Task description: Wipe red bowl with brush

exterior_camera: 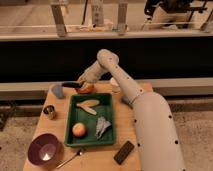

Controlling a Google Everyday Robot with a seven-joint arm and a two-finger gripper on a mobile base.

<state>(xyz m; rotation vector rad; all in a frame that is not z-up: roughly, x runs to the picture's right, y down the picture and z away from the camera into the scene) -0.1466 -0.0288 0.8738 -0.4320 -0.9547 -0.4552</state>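
The small orange-red bowl (pixel 86 89) sits on the wooden table (pixel 47 125) just behind the green tray's far edge. My gripper (pixel 82 80) hangs right above the bowl, at the end of the white arm that reaches in from the right. It is shut on the slim dark brush (pixel 70 84), which sticks out to the left, roughly level, with its near end over the bowl's rim. The gripper hides part of the bowl.
A green tray (pixel 111 135) holds a beige flat utensil (pixel 88 105), an apple (pixel 79 129) and a grey cloth (pixel 102 126). A large purple bowl (pixel 45 149), spoon (pixel 70 159), black block (pixel 124 152), metal cup (pixel 49 111), grey-blue object (pixel 58 91) and white cup (pixel 115 84) surround it.
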